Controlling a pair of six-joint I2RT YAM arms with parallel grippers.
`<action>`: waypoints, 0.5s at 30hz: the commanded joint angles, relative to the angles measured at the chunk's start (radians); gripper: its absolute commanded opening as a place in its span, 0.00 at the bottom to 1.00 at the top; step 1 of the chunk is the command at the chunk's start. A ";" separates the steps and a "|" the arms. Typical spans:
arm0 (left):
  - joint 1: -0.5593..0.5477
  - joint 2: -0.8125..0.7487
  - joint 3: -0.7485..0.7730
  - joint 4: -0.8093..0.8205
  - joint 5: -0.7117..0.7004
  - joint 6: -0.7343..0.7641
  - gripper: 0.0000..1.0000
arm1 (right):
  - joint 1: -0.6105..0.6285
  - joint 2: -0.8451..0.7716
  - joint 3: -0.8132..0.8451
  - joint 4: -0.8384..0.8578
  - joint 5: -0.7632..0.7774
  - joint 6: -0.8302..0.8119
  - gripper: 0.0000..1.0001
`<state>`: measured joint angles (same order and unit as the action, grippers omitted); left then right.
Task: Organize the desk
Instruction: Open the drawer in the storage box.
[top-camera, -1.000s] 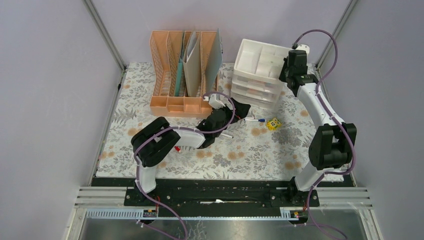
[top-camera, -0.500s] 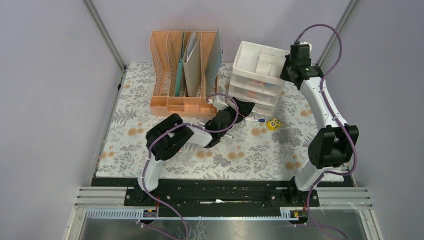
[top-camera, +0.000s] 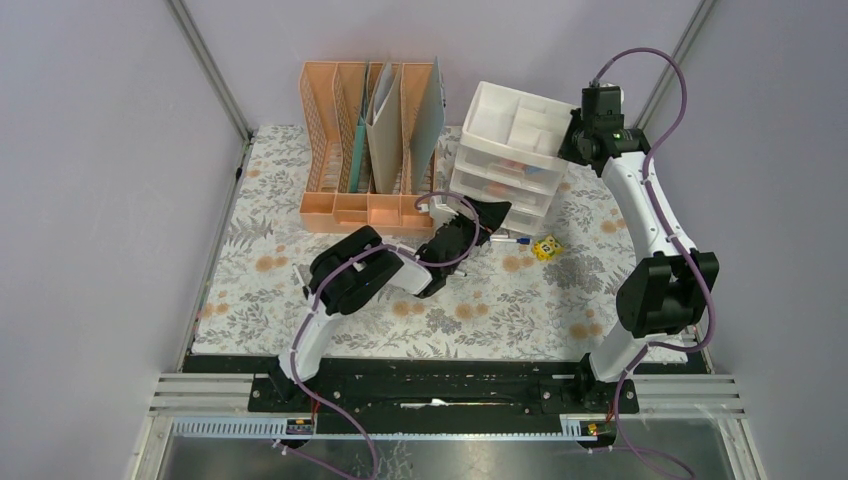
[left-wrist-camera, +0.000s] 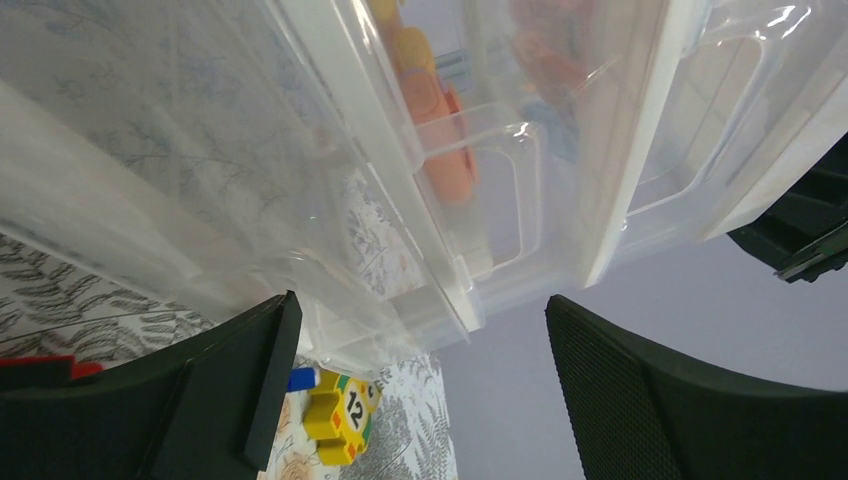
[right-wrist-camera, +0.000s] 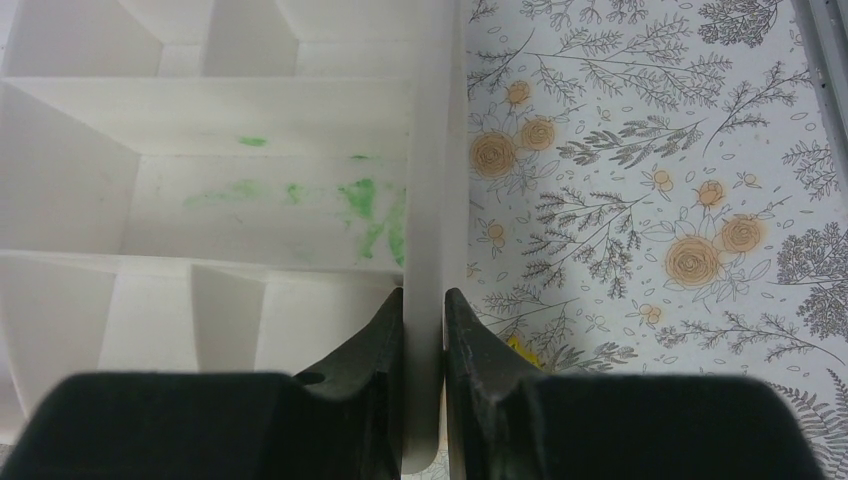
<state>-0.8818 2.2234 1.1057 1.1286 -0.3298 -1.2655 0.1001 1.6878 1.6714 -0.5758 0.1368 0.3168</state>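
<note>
**A:** Starting from above, what has changed?

**B:** We see that the left gripper has stayed at the front of the drawer unit. The unit has slid left and now sits skewed, closer to the rack. The right gripper has stayed on the unit's top far-right edge. We judge the unit is being steadied or repositioned so that a drawer can be opened. The tidying itself looks barely begun.

**A:** What is still loose?

**B:** A yellow block and a pen lie on the desk. They are just nearer to us than the unit and right of the left gripper. That gripper hangs low over the cloth, while the right one is high above it.

**A:** And the left wrist view?

**B:** We see the left gripper with its jaws spread wide, holding nothing. The clear drawer fronts fill the space just ahead. The block, marked 12, lies beside one finger. A patch of the desk shows past the unit's corner.

**A:** And the right wrist?

**B:** The right gripper is pinched tight on the white rim of the unit's top tray. A green smear marks one compartment. The desk lies to the right, below the hand and clear of it.
</note>
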 joint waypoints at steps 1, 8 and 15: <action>0.007 0.036 0.056 0.125 -0.037 -0.018 0.96 | 0.005 -0.055 0.102 0.130 -0.077 0.085 0.00; 0.012 0.068 0.089 0.123 -0.073 -0.001 0.91 | 0.004 -0.063 0.107 0.108 -0.092 0.080 0.00; 0.012 0.105 0.111 0.246 -0.126 0.073 0.93 | 0.004 -0.067 0.111 0.094 -0.110 0.076 0.00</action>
<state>-0.8795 2.3020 1.1709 1.2274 -0.3832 -1.2533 0.0994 1.6878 1.6878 -0.5926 0.1291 0.3222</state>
